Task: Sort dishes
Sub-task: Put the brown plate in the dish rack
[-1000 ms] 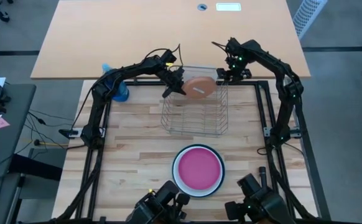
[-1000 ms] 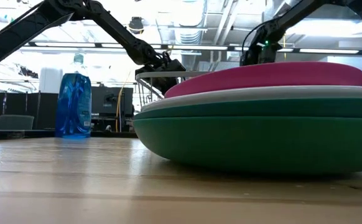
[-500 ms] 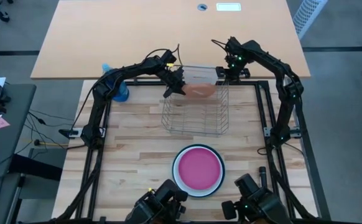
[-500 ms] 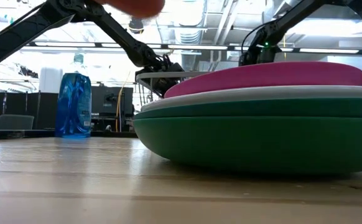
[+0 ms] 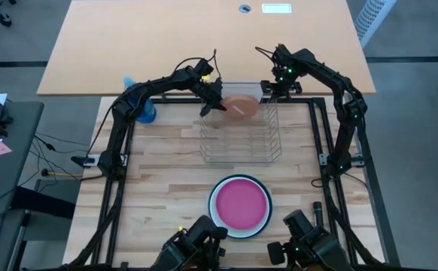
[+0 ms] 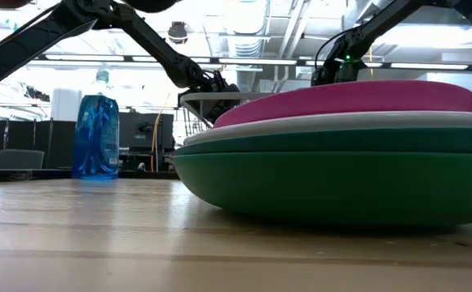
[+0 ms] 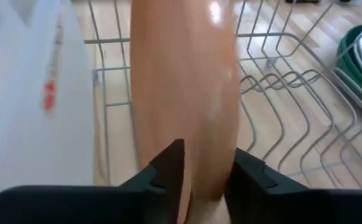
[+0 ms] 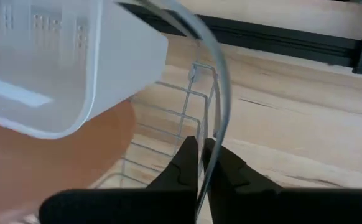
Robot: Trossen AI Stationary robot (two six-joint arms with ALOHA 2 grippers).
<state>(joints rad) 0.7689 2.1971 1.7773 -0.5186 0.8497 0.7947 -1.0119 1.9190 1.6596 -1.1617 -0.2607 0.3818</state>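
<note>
Wooden worktop [image 5: 166, 173], left claw [image 5: 214, 98] clenched on salmon-orange plate [image 5: 241, 107] upright over wire rack [image 5: 240, 139] far end, right claw [image 5: 272, 89] pinching rack rim, plate stack [image 5: 239, 205] well apart near front edge.

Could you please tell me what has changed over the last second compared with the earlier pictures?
The wire rack has shifted slightly right. The left gripper still clamps the salmon-orange plate at the rack's far end; the right gripper still grips the rack's rim. The plate stack stayed put.
</note>
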